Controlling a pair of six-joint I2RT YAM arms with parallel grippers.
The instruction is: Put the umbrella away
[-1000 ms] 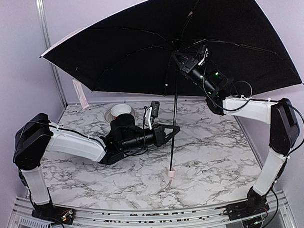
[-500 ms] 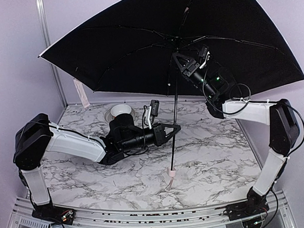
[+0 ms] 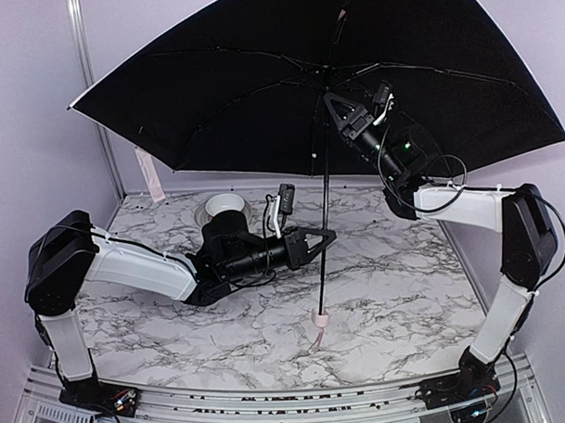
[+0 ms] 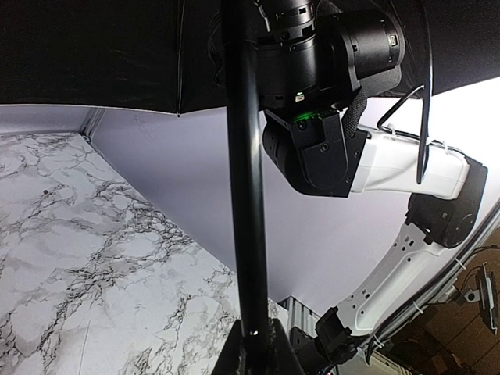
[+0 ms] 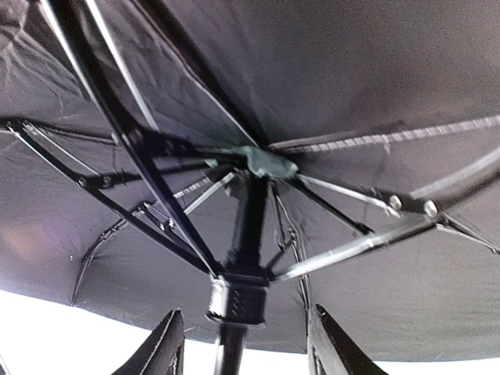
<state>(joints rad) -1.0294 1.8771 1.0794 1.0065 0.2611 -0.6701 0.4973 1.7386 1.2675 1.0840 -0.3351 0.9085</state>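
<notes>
The umbrella [image 3: 260, 92] is open and stands upright, its black lining facing me. Its thin black shaft [image 3: 322, 187] runs down to the pale pink handle knob [image 3: 316, 318] just above the marble table. My left gripper [image 3: 328, 236] is shut on the shaft at mid height; in the left wrist view the shaft [image 4: 244, 156] rises from between the jaws. My right gripper [image 3: 332, 100] is open high up under the canopy. In the right wrist view its fingers [image 5: 166, 344] stand either side of the shaft, apart from it, just below the black runner [image 5: 238, 297].
A white bowl [image 3: 225, 206] sits at the back left of the table [image 3: 397, 300]. A pale pink strip [image 3: 149, 174] hangs from the canopy's left edge. Walls close in at the back and both sides. The canopy spans nearly the whole width overhead.
My right gripper has opened wider, staying about where it was. The canopy has shifted up a little. The left arm keeps its hold in place.
</notes>
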